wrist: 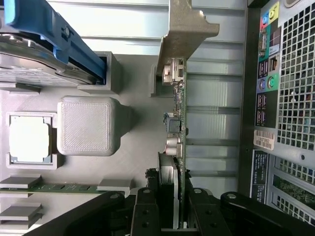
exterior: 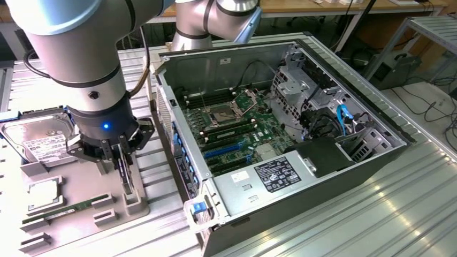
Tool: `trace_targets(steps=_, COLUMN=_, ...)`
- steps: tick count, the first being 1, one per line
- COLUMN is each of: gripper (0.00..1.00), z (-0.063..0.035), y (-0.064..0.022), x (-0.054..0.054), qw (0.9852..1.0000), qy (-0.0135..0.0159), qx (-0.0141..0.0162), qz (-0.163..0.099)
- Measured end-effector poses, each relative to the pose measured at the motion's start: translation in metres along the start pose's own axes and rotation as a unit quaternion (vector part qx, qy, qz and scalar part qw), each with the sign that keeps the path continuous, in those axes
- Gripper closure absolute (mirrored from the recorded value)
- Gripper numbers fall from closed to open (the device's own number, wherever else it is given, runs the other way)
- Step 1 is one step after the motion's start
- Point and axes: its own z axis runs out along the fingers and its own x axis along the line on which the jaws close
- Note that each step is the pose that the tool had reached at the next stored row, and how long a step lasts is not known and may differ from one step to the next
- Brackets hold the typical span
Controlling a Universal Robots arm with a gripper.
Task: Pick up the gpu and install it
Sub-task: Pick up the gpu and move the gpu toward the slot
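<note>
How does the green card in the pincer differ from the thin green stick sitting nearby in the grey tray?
The gpu stands on edge, clamped by the pincer; the memory stick rests in its slots, untouched. The gpu carries a silver bracket at one end; the memory stick has none. The gpu is thicker, with parts sticking out; the memory stick is slim. Both are green circuit boards on the grey tray.

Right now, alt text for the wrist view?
The fingers grip the gpu, seen edge-on, silver bracket at its far end, over a grey parts tray holding a processor and memory stick. Rear ports of the computer case stand alongside.
</note>
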Motion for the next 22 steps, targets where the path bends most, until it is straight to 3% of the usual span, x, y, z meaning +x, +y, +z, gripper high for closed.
trace_targets(steps=21, gripper=0.72, z=-0.0194, y=0.0005, x=0.000, qw=1.0000, qy=0.0000, qx=0.0000, qz=0.000)
trace_targets(steps=22, gripper=0.72, z=-0.0285, y=0.0007, x=-0.001, qw=1.0000, qy=0.0000, qx=0.0000, qz=0.000)
